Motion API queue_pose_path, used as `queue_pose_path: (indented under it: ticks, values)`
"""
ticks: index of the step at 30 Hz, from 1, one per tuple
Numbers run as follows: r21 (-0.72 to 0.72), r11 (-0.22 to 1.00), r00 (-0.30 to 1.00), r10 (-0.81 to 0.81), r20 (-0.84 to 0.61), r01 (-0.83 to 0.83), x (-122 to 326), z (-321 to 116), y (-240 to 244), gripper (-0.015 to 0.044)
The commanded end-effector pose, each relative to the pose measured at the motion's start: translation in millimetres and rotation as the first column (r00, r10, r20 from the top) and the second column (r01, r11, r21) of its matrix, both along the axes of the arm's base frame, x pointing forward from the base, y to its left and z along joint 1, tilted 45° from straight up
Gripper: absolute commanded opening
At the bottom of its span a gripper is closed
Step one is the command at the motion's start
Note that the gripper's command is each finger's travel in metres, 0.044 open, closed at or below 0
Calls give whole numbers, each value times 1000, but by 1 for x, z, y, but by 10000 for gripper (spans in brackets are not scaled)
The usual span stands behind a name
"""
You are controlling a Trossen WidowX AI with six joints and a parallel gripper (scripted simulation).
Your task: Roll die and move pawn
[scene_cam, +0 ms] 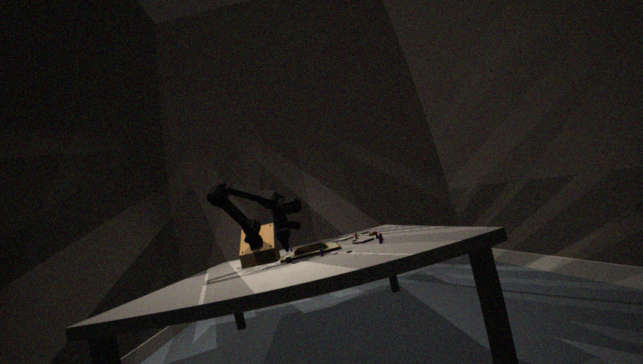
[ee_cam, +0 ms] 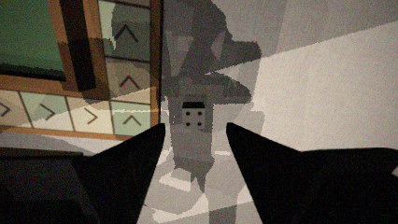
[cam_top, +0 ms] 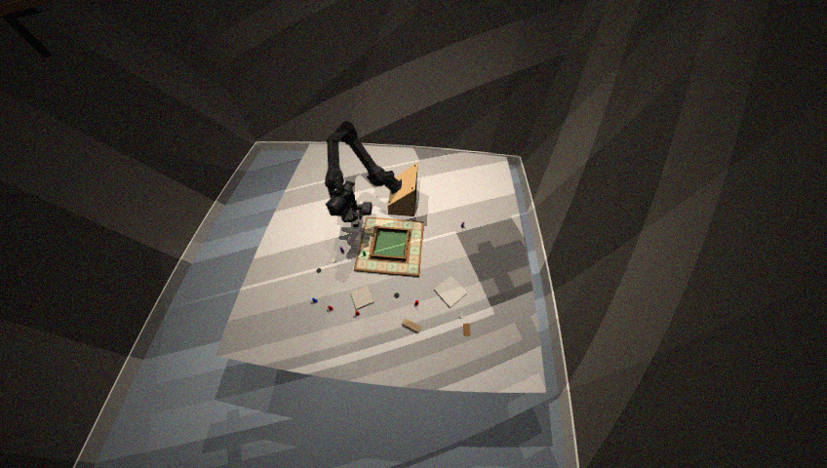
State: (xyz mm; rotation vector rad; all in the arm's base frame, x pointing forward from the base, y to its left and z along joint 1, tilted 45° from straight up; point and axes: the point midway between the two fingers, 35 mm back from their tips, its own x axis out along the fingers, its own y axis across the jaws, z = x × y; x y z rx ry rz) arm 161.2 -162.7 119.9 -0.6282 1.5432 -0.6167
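I am lining the pincer (ee_cam: 195, 135) up over the die (ee_cam: 194, 114), which is lying on the table just ahead of the fingertips and centred between them. The board (ee_cam: 89, 114) is sitting to the pincer's left. The pincer is standing partly open, holding nothing. Step in hand: the pick-up approach. Next I judge I need a straight descent, then closure.

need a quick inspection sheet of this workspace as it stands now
surface: grey table, streaked with light and shadow
job's things: die on the table beside the board, four pips showing on the visible face; green tray holds nothing seen; green pawn on the ring
clutter: small coloured pieces, two pale cards, two wooden blocks
grippers: gripper above the die, jaws open, holding nothing
cables: nothing seen
surroundings: dark room
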Motion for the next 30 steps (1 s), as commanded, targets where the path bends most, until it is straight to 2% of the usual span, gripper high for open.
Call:
queue_pose_path:
  ticks: [1, 24, 30]
  values:
    - [5, 1000, 1000, 1, -10, -1, -3, -8, -6, 275]
    - [3, 1000, 1000, 1, -11, -1, -6, -30, -28, 275]
    - [3, 1000, 1000, 1, -11, -1, -6, -30, -28, 118]
